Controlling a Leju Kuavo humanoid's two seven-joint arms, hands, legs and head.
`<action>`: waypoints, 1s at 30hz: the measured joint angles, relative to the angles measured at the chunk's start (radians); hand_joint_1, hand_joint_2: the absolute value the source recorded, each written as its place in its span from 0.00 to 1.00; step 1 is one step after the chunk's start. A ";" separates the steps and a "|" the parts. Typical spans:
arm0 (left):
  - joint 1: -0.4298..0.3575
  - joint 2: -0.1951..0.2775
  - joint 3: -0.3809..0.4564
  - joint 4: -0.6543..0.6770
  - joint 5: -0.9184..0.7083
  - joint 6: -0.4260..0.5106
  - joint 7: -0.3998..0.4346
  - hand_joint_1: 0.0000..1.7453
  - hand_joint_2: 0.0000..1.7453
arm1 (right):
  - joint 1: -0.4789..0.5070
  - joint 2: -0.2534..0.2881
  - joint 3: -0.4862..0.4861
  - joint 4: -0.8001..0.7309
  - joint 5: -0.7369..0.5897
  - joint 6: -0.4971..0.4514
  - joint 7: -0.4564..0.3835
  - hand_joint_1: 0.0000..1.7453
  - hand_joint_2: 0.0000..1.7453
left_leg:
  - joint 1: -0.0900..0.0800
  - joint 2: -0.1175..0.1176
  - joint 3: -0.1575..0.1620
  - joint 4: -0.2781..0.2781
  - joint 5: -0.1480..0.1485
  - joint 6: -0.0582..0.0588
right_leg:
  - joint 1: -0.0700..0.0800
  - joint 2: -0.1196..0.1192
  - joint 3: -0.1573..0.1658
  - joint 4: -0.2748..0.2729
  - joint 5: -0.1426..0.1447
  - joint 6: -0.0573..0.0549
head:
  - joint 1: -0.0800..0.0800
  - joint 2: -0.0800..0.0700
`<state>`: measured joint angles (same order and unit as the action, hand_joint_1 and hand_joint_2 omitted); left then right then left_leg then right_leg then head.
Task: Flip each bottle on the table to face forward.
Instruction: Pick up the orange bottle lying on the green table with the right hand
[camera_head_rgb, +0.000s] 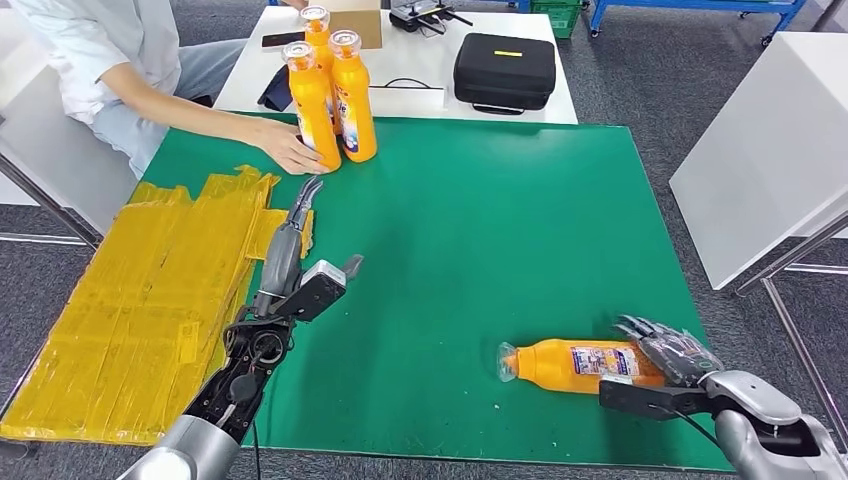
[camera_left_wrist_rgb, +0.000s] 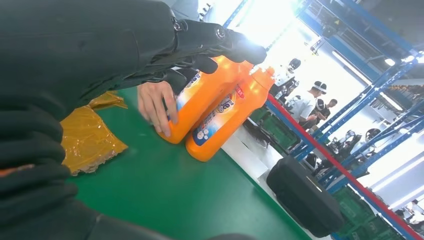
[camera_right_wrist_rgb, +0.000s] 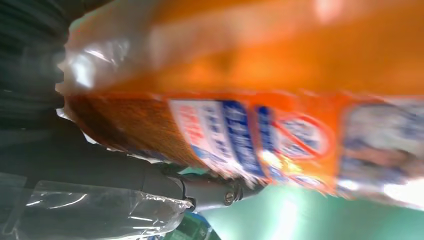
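Three upright bottles (camera_head_rgb: 330, 90) are standing by a person's hand (camera_head_rgb: 288, 147). Right hand (camera_head_rgb: 680, 357) is open at the lying bottle (camera_head_rgb: 570, 364); left hand (camera_head_rgb: 300, 235) is hovering, fingers (camera_head_rgb: 307, 195) extended, holding nothing.

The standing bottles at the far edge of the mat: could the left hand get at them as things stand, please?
Probably not cleanly. The left hand stretches open toward the standing bottles with bare green mat between, but a person's hand rests against the nearest bottle, right in its path.
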<state>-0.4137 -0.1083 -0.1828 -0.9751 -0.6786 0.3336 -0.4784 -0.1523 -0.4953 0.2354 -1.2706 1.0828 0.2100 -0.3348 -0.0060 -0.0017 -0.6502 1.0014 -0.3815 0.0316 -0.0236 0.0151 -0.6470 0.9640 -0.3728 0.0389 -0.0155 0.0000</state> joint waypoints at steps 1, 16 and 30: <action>0.000 0.000 -0.001 0.000 0.000 0.000 0.000 0.00 1.00 | -0.014 0.003 0.011 0.014 0.000 -0.002 0.000 0.00 1.00 | 0.000 0.000 0.000 0.000 0.000 0.000 | 0.000 0.000 0.000 0.000 0.000 0.000 | 0.000 0.000; 0.006 0.000 -0.006 -0.002 0.022 0.006 -0.013 0.00 1.00 | -0.158 0.030 0.140 0.205 -0.044 -0.061 -0.034 1.00 1.00 | 0.000 0.004 0.006 0.000 0.001 0.000 | 0.000 0.004 0.004 0.000 0.002 -0.002 | 0.000 0.000; 0.119 -0.042 -0.051 -0.139 0.082 -0.103 -0.051 0.00 1.00 | -0.032 0.181 0.037 0.150 -0.133 -0.350 0.001 1.00 1.00 | 0.001 0.004 0.006 0.000 0.000 -0.001 | 0.001 0.004 0.003 0.000 0.002 -0.003 | 0.000 0.000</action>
<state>-0.2952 -0.1506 -0.2341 -1.1139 -0.5970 0.2306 -0.5298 -0.1841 -0.3146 0.2720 -1.1203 0.9500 -0.1395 -0.3338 -0.0052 0.0024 -0.6443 1.0012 -0.3811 0.0304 -0.0226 0.0190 -0.6436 0.9638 -0.3709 0.0362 -0.0154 0.0000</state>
